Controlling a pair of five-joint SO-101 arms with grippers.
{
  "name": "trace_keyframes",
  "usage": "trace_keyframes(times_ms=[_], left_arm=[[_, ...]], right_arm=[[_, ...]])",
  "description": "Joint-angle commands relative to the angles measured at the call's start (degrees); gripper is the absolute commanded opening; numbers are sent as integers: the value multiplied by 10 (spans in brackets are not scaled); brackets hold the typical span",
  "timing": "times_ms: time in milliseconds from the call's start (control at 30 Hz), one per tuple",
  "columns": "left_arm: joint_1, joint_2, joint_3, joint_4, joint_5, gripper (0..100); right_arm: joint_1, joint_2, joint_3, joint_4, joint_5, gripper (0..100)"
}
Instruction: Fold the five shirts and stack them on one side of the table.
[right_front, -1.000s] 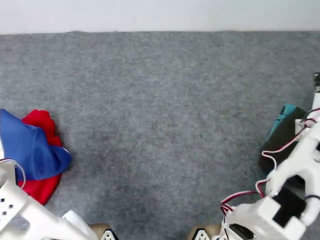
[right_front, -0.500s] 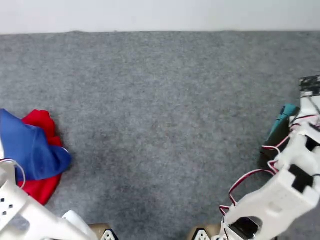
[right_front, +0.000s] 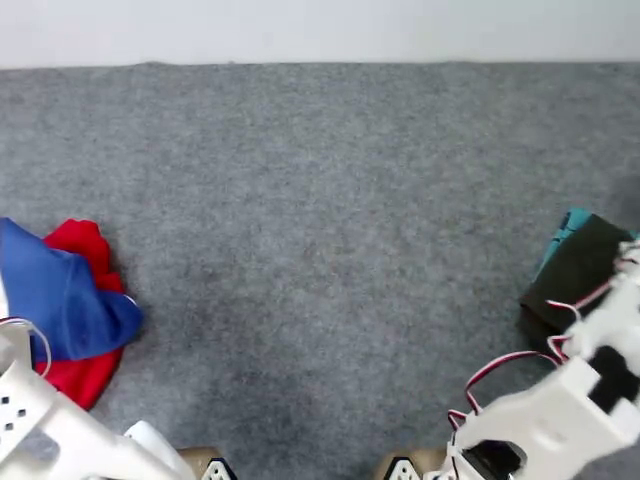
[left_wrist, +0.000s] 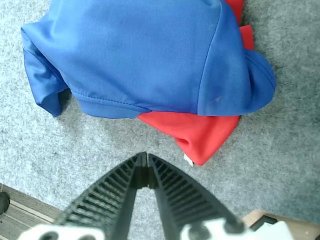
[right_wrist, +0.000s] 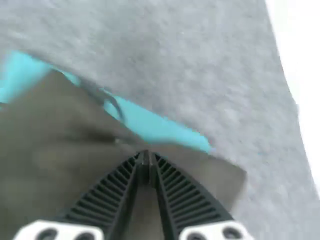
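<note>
Left gripper (left_wrist: 147, 167): jaws are sitting pressed together, tips hanging over bare grey counter (left_wrist: 280, 150). Blue shirt (left_wrist: 145, 55) is lying crumpled just ahead of the tips, draped on top of the red shirt (left_wrist: 205, 135). The red shirt is poking out from under it on the side nearest the tips. Neither shirt is touching the gripper.

Right gripper (right_wrist: 146, 161): jaws are closed against each other, tips hovering over the dark shirt (right_wrist: 55, 160), which is lying folded directly below. Teal shirt (right_wrist: 160, 127) is sitting under the dark one, its edge showing just beyond the tips. Can't tell whether the tips are touching the fabric.
</note>
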Motion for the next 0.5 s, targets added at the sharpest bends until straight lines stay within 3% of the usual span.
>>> trace_keyframes(times_ms=[0, 167, 467], left_arm=[[2, -8, -4, 11, -5, 15], [2, -8, -4, 11, -5, 15], [3, -8, -4, 11, -5, 15]], right_arm=[[53, -7, -14, 1, 29, 9], [102, 67, -17, 3, 102, 9], [95, -27, -13, 8, 105, 9]])
